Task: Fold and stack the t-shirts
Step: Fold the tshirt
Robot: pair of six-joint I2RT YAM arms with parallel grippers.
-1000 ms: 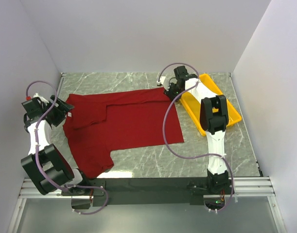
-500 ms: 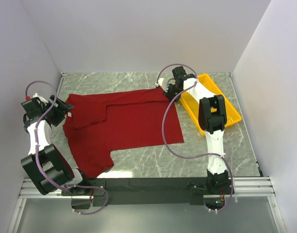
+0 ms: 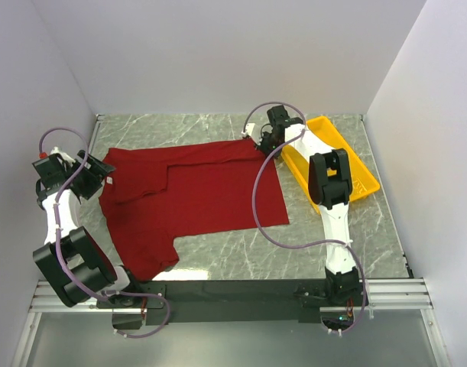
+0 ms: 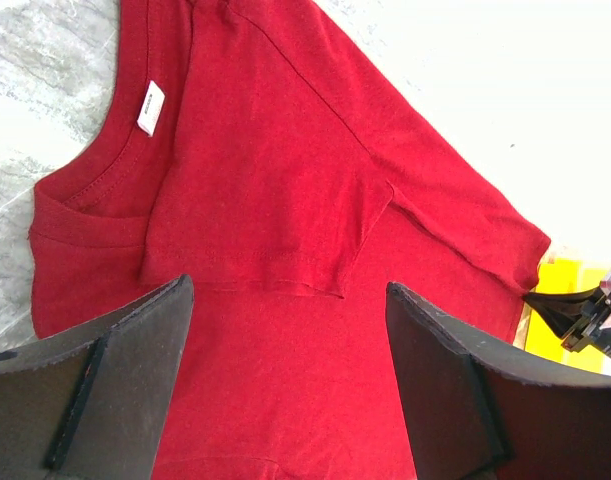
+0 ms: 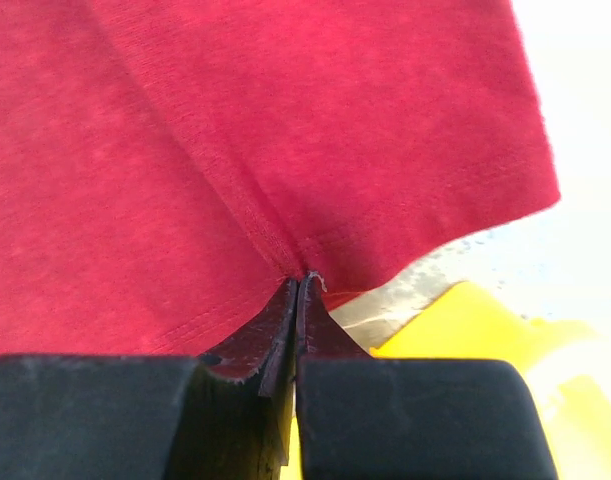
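Dark red short-sleeved cloth t-shirt (image 3: 195, 191) | right gripper (image 5: 298, 285) pinching hem corner | left gripper (image 4: 287, 290) spread | advise: lift low, keep hem taut

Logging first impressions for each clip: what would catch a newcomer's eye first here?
A dark red cloth t-shirt spread across the marble table, one sleeve folded in. The right tool is shut on its far right corner, beside a yellow plastic tray; the left tool hangs open at the collar end.
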